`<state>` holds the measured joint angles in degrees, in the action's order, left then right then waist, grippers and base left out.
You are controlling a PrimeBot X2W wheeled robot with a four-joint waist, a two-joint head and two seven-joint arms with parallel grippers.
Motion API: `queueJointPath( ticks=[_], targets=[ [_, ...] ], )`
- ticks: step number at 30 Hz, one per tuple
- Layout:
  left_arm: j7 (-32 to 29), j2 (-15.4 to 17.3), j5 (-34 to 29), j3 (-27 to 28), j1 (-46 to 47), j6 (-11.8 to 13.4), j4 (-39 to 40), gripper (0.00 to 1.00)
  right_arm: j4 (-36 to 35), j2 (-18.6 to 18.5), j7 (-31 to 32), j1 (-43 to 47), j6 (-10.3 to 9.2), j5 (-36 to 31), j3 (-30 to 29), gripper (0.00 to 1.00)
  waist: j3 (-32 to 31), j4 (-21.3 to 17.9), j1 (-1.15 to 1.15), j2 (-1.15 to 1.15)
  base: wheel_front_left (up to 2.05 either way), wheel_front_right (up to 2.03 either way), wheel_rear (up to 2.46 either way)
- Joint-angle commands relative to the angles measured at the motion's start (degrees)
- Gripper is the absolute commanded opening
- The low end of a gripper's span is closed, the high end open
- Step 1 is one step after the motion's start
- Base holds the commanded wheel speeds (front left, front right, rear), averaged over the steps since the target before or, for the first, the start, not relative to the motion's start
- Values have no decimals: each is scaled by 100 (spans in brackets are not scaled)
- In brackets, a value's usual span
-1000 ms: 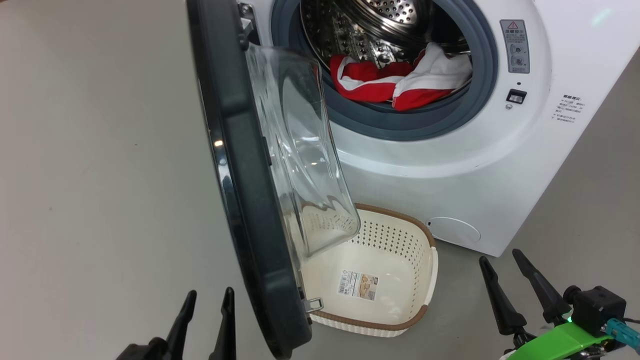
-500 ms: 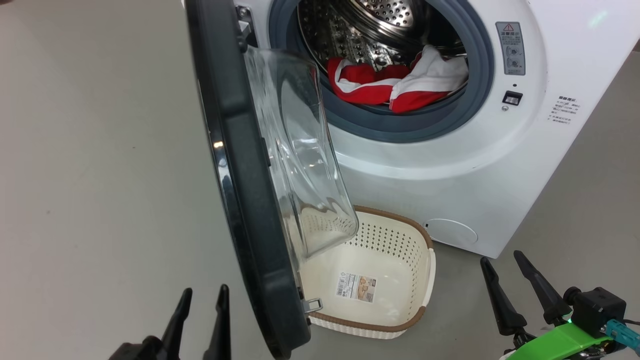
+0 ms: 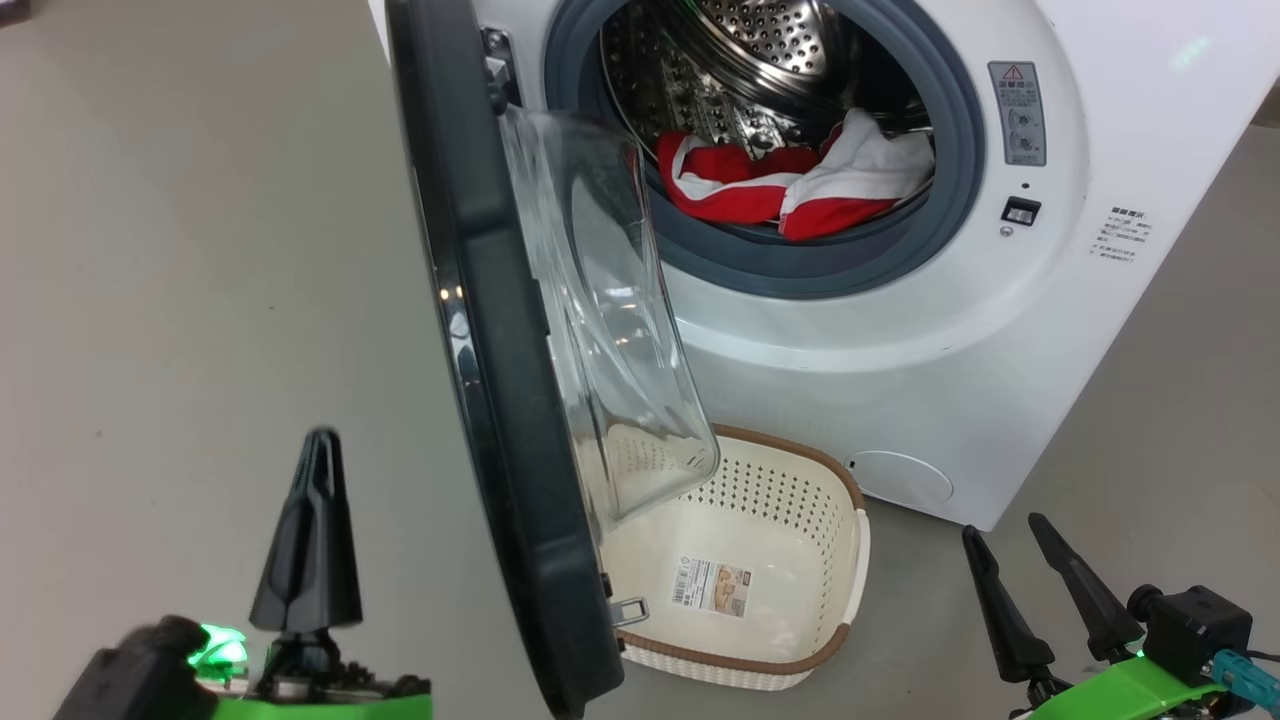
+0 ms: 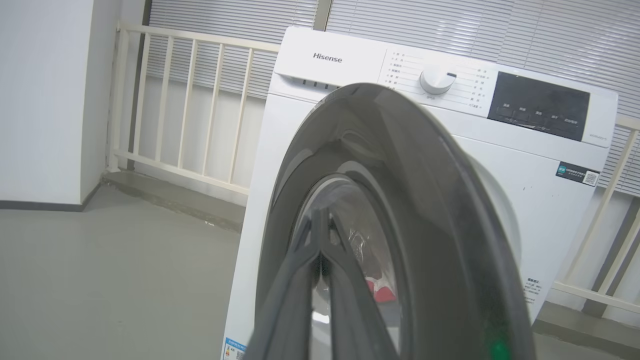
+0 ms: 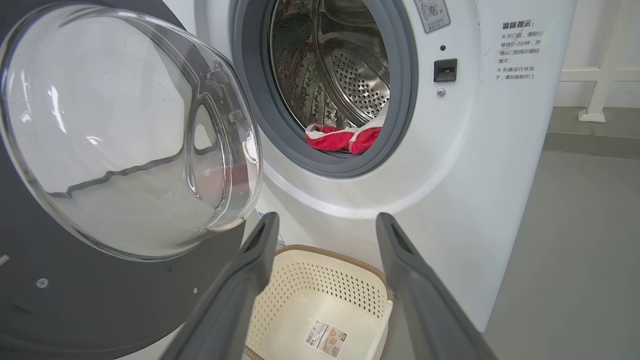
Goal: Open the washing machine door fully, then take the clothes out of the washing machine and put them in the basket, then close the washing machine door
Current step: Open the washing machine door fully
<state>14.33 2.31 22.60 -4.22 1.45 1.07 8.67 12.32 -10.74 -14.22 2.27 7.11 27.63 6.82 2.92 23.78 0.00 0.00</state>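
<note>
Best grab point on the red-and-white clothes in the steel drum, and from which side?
I'd pinch the raised fold at the front of the soft red-and-white clothes, where they bunch just behind the grey-blue rubber ring. Come straight in from the front with the open right gripper; the black-rimmed round glass door stands open on the left, blocking that side.

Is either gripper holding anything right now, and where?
Nothing is held: the left gripper is shut with nothing in it, the right gripper open and empty.

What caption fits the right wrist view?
Open right gripper pointing toward the empty basket; washing machine door open, red clothes in the drum.
</note>
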Motion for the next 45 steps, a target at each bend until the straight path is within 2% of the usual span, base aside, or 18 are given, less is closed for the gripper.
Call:
queueJointPath(
  ticks=[1,5,8,13,18,25,32,45],
  targets=[
    [67,56,-106,138,211,39,256,0,-134,-64,-77,-24,37,-38,93,100,-4,6,0,0,0,0,0],
    [67,56,-526,-413,258,87,1151,0,-149,-60,-78,-21,37,-43,110,100,-8,7,0,0,0,0,0],
    [67,56,-571,-988,191,118,1450,0,-158,-60,-78,-37,37,-45,135,100,-4,-10,0,0,0,0,0],
    [67,56,-412,-2008,-88,9,918,0,-157,-49,-78,-65,37,-38,189,100,11,-52,0,0,0,0,0],
    [67,56,146,-2360,-208,-22,-26,0,-155,-54,-78,-118,37,-24,264,100,35,-115,0,0,0,0,0],
    [67,56,505,-2276,-70,14,-833,0,-181,-101,-78,-142,37,-11,245,100,82,-142,0,0,0,0,0],
    [67,56,512,-1878,-24,214,-947,0,-187,-96,-78,-125,37,-33,182,100,88,-80,0,0,0,0,0],
    [67,56,382,-1052,-177,327,-1042,0,-193,-70,-78,-122,37,-22,204,100,123,114,0,0,0,0,0]
  ],
)
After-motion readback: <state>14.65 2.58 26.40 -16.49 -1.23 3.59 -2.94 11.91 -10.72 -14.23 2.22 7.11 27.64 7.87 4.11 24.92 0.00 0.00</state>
